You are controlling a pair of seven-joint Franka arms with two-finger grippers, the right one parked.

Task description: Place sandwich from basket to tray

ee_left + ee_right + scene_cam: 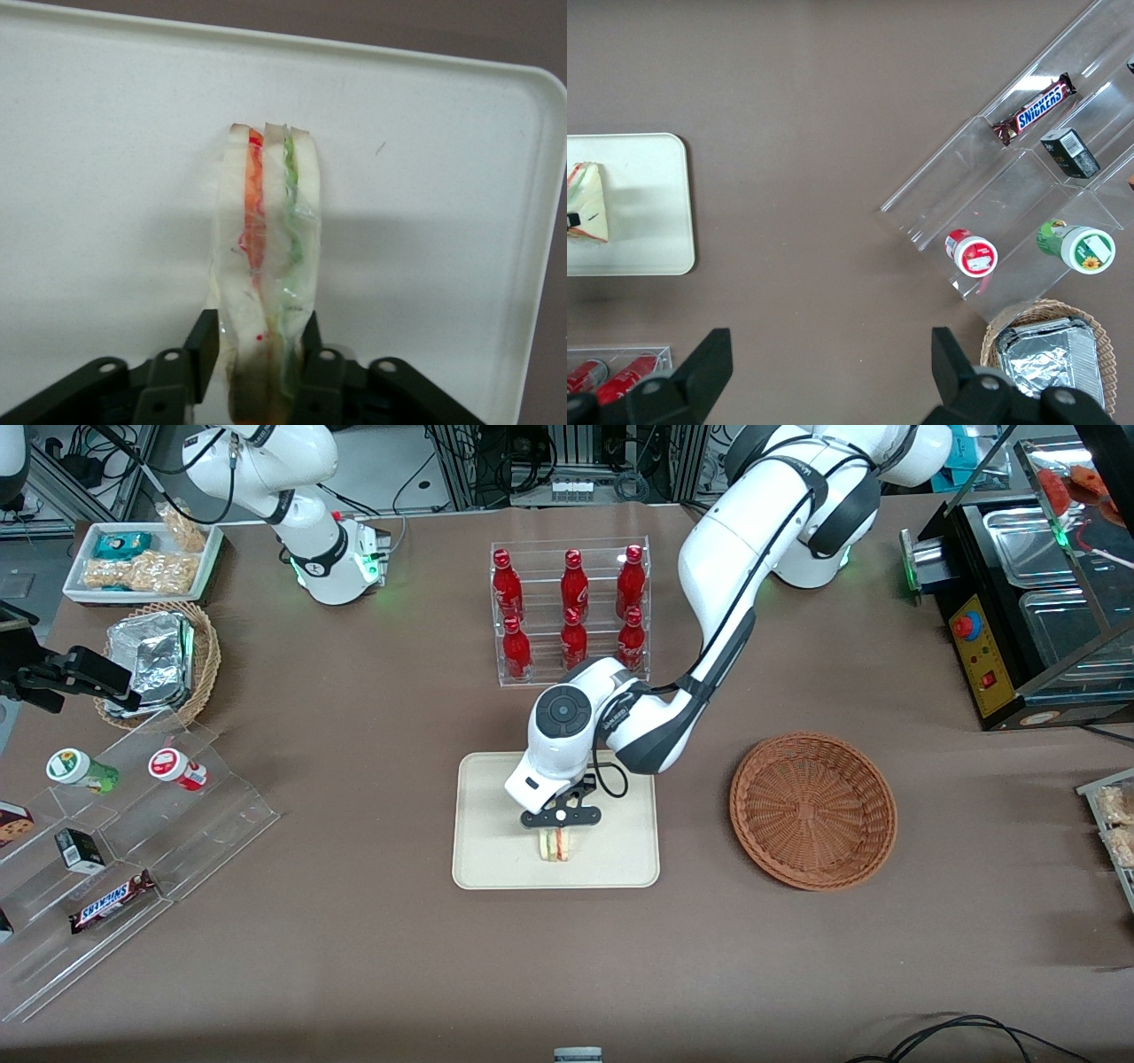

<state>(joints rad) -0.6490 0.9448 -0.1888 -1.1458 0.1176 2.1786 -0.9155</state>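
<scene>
— Brown cloth covers the whole table; what's nearest us on it?

— A cream tray [496, 864]. On it, toward our edge, stands the sandwich [556, 845], upright on one cut side, filling layers showing.

— Has it been let go?

— No. The gripper [557, 834] comes down from above, its fingers [202, 343] closed narrowly on the bread, pinching both outer slices so the wedge doesn't tip over, I'd guess.

— And the basket [812, 810]?

— Beside the tray, toward the working arm's end, with nothing in it. Farther off stands a rack of red bottles [572, 611].
</scene>
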